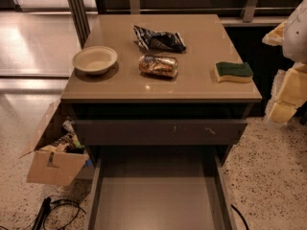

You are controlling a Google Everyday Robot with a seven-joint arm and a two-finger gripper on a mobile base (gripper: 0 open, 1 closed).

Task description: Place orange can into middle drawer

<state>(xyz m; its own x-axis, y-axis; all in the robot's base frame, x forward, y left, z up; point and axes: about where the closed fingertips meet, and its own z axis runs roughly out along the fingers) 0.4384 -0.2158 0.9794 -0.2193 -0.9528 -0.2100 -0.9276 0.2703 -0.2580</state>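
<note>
I saw the orange can (158, 65) lying on the desk (204, 44), at nine o'clock from the gripper (287, 92), which was open.

Speckled terrazzo floor (271, 176), taupe cabinet (120, 87), cardboard box (50, 169) beside it, glazed partition (43, 32) behind.

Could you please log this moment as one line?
orange can: lying on cabinet top | middle drawer: open, no can inside | gripper: right edge, apart from can
</note>
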